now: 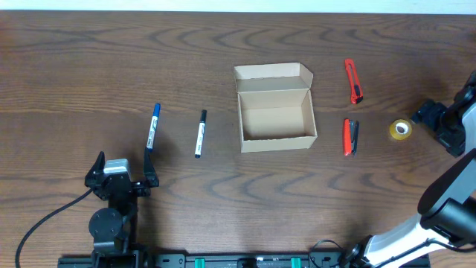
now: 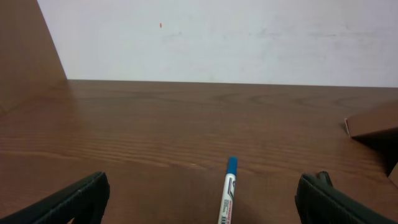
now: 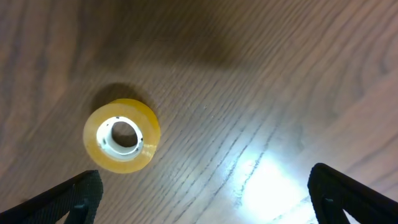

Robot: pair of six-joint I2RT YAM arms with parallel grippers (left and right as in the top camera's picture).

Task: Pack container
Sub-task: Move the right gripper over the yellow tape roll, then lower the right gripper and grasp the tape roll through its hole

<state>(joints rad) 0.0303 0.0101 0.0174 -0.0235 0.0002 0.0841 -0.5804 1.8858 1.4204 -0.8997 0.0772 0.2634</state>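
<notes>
Tan cardboard, the container (image 1: 275, 112) stands open and empty in the middle of the desk (image 1: 74, 74). The left claw (image 1: 123, 176), spread wide, faces the blue marker (image 1: 152, 127), which lies lengthwise away from it, left of the container. The right claw (image 1: 437, 125), also spread, hovers by the tape roll (image 1: 401, 129).

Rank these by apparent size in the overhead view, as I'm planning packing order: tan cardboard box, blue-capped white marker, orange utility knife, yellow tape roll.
1. Tan cardboard box, clearly largest.
2. Blue-capped white marker and orange utility knife: similar length, too alike to rank.
3. Yellow tape roll, smallest.
</notes>
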